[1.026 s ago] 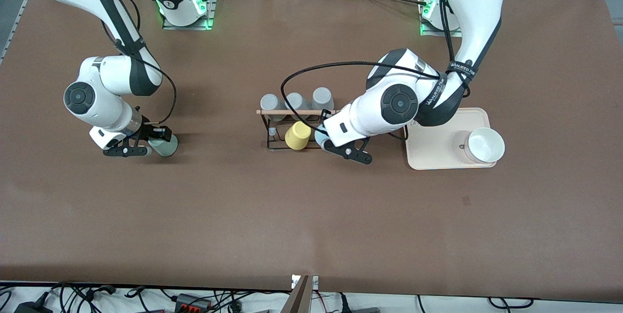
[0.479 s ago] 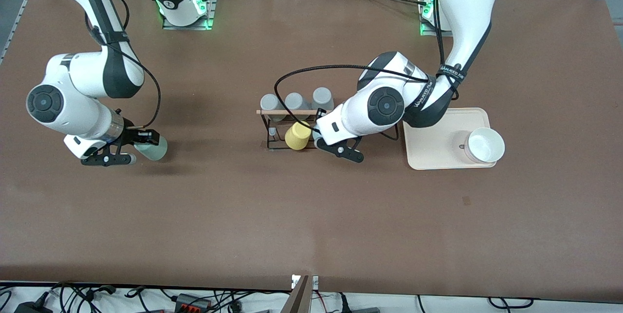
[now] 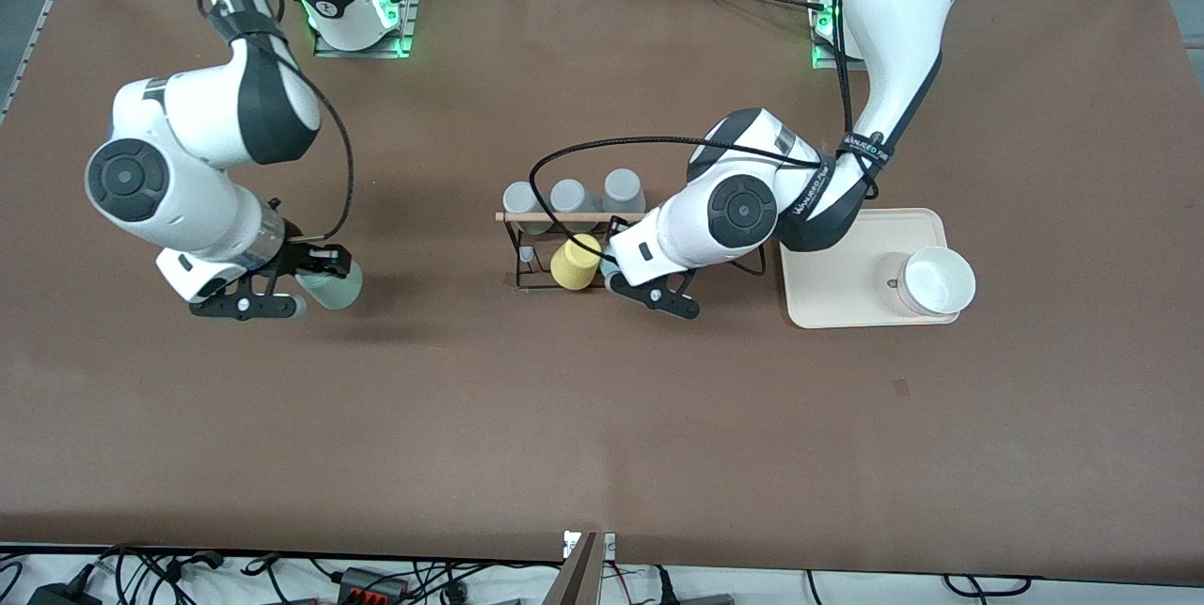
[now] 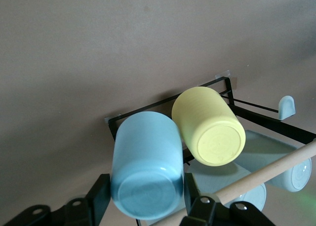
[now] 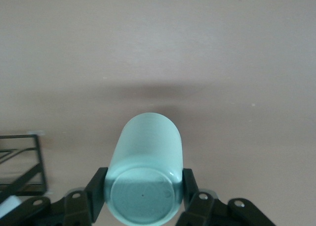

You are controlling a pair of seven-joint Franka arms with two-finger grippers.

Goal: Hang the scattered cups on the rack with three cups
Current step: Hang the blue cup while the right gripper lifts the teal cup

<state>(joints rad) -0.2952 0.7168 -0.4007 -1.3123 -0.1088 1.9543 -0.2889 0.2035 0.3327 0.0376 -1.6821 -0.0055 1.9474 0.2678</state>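
Mint-green cup (image 3: 331,286) we see clamped between the right gripper's (image 3: 282,280) fingers, held tilted above the brown table (image 3: 470,417) toward the right arm's end, well apart from the rack (image 3: 564,243). Light blue cup (image 4: 146,169) we see between the left gripper's opening fingers, right at the rack's nearer side, just beside the yellow cup (image 3: 575,262) that sits on the rack. Farther from the camera, three grey cups (image 3: 574,197) hang along the wooden rod (image 3: 555,216). Beige tray (image 3: 837,299) with a white bowl (image 3: 934,280) lies toward the left arm's end.
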